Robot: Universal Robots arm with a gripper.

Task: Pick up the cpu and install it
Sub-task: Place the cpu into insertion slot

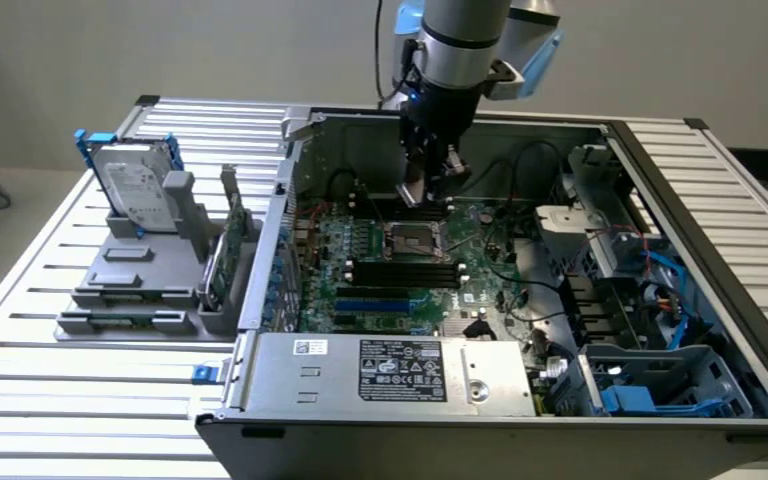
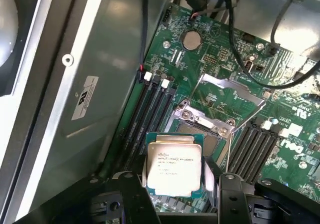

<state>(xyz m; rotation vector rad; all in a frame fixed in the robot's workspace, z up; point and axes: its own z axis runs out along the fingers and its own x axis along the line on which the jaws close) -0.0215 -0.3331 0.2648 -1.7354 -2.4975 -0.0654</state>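
The end effector (image 1: pixel 427 193) hangs inside the open computer case (image 1: pixel 704 300), its two dark fingers (image 2: pixel 134 196) closed on the cpu (image 2: pixel 174 166). They grip it by two opposite edges, and its shiny metal top with printed lettering faces the wrist camera. The chip is level and held above the green motherboard (image 1: pixel 484 275), not seated.

In the exterior view the end effector sits at about 12 o'clock of the socket (image 1: pixel 407 238), near it but off to that side rather than straight over it. In the wrist view the socket (image 2: pixel 200 118) lies just beyond the chip with its metal load plate (image 2: pixel 232 92) swung up and open. Dark memory slots (image 2: pixel 150 109) run alongside.

In the exterior view, more black memory slots (image 1: pixel 404 272) lie at 6 o'clock of the socket. Further out that way is the silver power supply (image 1: pixel 384 372) with its label. On the slatted table (image 1: pixel 37 330), at 9 o'clock of the case, a hard drive (image 1: pixel 137 185) with a blue frame stands upright in a grey fixture (image 1: pixel 137 285), well apart from the arm.
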